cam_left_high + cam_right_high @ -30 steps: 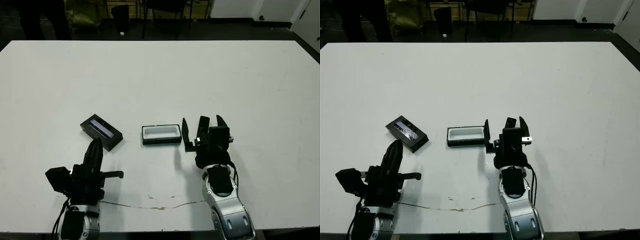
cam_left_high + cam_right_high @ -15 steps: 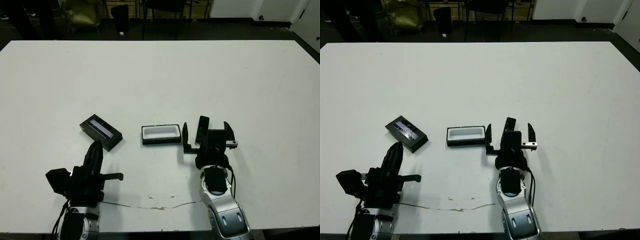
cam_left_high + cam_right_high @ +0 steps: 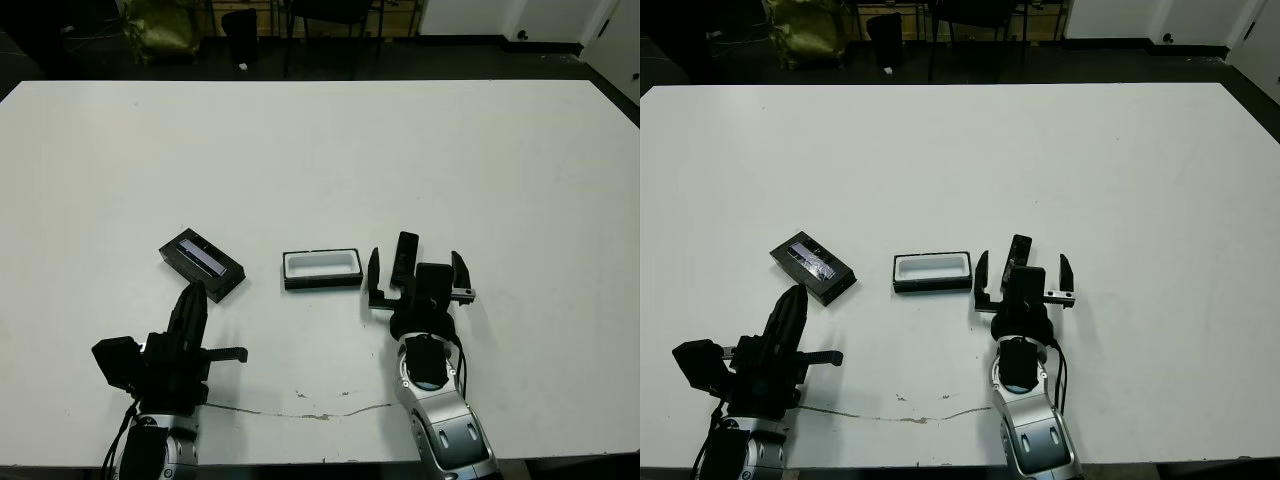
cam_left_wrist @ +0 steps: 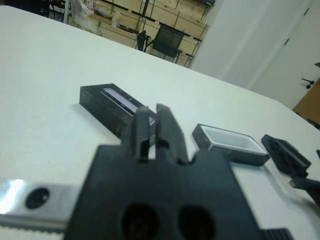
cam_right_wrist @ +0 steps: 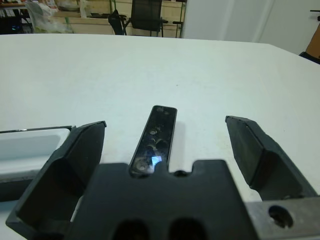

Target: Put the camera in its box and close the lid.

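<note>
The camera [image 3: 404,256] is a slim black bar lying flat on the table, its bluish glint showing in the right wrist view [image 5: 156,140]. My right gripper [image 3: 415,272] is open wide around it, one finger on each side and neither touching it. The box [image 3: 322,283], a white-lined black tray, sits just left of that gripper. Farther left lies the lid [image 3: 202,262], black with a shiny strip on top. My left gripper [image 3: 191,296] is shut on nothing, just short of the lid on its near side.
A thin dark crack line [image 3: 320,412] runs across the table near its front edge. Chairs [image 3: 330,15] and a yellow-green bag [image 3: 160,25] stand in the dark beyond the far edge. Bare white table stretches behind and to the right.
My right gripper's fingers have spread wider and the gripper has drawn back a little toward the near edge. The camera stays where it was. The left arm has not moved.
</note>
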`<state>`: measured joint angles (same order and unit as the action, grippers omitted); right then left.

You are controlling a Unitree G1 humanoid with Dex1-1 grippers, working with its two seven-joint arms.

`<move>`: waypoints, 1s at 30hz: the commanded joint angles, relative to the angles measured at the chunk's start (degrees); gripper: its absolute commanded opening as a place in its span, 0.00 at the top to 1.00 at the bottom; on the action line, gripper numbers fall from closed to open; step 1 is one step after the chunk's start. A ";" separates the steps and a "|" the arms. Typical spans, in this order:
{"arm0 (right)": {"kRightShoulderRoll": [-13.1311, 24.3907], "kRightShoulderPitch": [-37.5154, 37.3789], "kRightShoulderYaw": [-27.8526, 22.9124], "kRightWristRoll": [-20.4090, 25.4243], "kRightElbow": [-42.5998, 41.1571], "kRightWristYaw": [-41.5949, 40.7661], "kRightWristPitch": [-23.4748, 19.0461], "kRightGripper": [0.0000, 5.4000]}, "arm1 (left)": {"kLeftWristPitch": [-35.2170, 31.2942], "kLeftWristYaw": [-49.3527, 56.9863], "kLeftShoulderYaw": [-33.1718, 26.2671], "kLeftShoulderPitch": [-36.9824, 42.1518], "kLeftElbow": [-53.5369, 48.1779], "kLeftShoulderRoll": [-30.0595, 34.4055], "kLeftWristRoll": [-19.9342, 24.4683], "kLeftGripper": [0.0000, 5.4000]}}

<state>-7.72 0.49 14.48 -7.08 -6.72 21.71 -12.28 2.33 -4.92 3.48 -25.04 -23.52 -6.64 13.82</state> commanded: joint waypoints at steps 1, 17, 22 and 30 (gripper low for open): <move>-5.16 0.81 -0.21 0.89 1.74 0.89 -0.36 0.00 | -1.43 -0.40 -0.36 -1.41 -0.04 1.32 0.63 1.00; -5.07 0.88 -0.01 0.41 6.51 2.98 -2.65 0.00 | -1.38 -0.23 0.54 -2.83 -0.93 0.96 0.50 1.00; -5.37 0.53 0.14 0.59 7.68 3.31 -2.62 0.07 | -1.76 0.02 0.55 -2.78 -1.23 1.13 0.15 1.00; -6.39 0.53 -0.37 3.31 8.76 3.46 -3.78 0.41 | -2.52 -0.46 0.14 -2.53 -1.90 1.34 0.74 1.00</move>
<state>-7.83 3.16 14.33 -5.11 -1.64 24.89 -12.34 1.23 -5.58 3.94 -25.66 -25.30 -6.65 14.50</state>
